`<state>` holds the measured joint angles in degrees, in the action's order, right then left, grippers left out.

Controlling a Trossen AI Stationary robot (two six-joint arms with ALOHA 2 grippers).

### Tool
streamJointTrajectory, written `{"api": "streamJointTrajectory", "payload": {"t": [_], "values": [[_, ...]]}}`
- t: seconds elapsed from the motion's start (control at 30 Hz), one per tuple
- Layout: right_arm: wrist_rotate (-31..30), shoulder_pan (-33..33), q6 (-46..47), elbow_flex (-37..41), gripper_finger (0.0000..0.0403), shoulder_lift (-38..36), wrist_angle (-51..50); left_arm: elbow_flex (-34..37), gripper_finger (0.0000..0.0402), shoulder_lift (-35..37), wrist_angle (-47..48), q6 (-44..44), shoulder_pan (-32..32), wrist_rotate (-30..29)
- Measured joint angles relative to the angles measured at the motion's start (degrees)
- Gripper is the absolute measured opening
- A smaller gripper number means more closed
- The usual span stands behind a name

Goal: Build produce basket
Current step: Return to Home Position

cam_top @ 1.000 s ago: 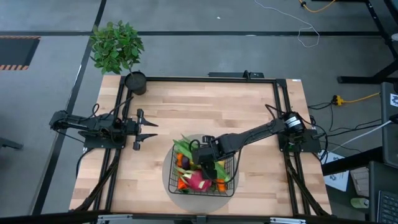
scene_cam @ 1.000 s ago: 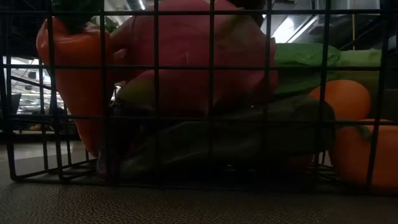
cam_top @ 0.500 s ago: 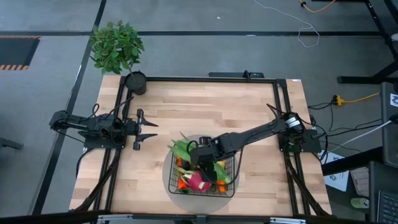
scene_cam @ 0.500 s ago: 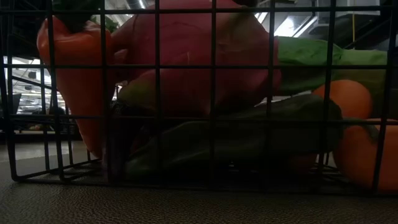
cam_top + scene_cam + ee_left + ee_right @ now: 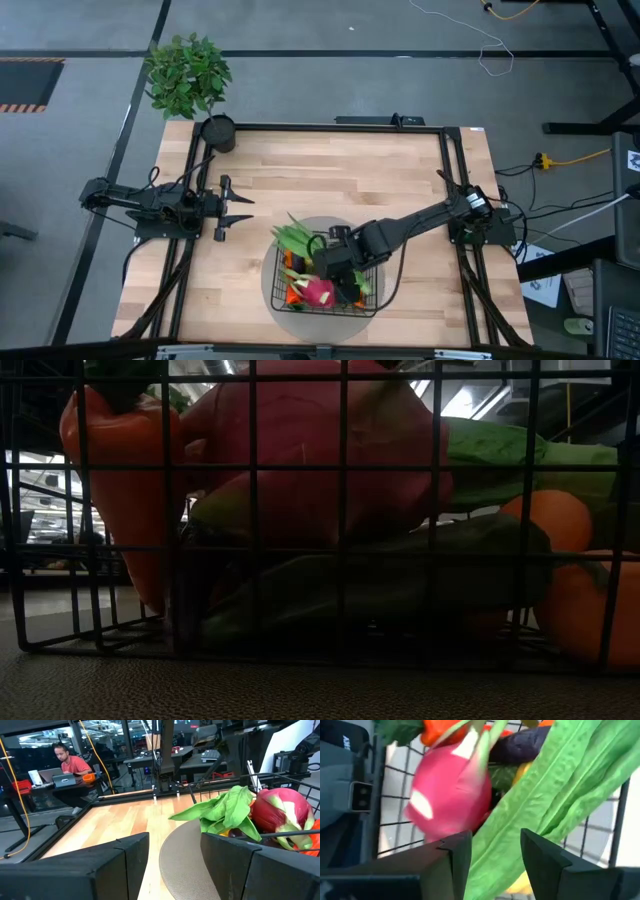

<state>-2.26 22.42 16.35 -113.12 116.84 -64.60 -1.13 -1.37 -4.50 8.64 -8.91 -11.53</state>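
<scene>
The black wire basket (image 5: 373, 262) stands on a round grey mat near the table's near edge. It holds the pink dragon fruit (image 5: 318, 291), an orange carrot (image 5: 130, 490), a purple eggplant (image 5: 530, 745) and a long green husk (image 5: 560, 785), whose leafy end (image 5: 292, 238) sticks out over the far left rim. My right gripper (image 5: 345, 272) hangs open over the basket's middle, its fingers pointing down on either side of the husk beside the dragon fruit (image 5: 450, 795). My left gripper (image 5: 240, 208) waits open left of the basket. My right gripper (image 5: 495, 855) stands open over the green husk, which runs past both fingers. I cannot tell whether the fingers touch it.
The grey mat (image 5: 268, 290) reaches out past the basket on the left. A leafy plant (image 5: 188, 75) and a small black pot (image 5: 217, 132) stand at the far left corner. Bare wood lies across the far half of the table. A person sits in the room behind.
My right gripper has moved over the basket toward the table's near edge and a little to the right. In the low view the produce on the basket's right side has shifted slightly. The left arm has kept still.
</scene>
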Motion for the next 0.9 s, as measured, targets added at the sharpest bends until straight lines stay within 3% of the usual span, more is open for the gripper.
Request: {"api": "streamJointTrajectory", "payload": {"t": [0.27,0.5,0.73,0.9], "values": [[-0.44,3.26,-0.03,-1.09,0.0156,-0.04,-0.94,0.0,0.017,-0.02,-0.01,-0.02,-0.01,0.02],[-5.5,4.15,-5.0,-1.09,0.0156,-0.04,-5.2,0.0,0.017,0.0,0.0,-0.02,-0.02,0.02],[-12.14,3.0,0.85,-1.09,0.0156,-0.04,-9.15,0.0,0.017,-0.02,-0.02,-0.04,0.0,0.02],[-11.1,2.05,-10.9,-0.1,0.0156,-0.93,-9.46,0.0,0.017,-0.02,-0.01,-0.04,-0.01,0.02]]}}
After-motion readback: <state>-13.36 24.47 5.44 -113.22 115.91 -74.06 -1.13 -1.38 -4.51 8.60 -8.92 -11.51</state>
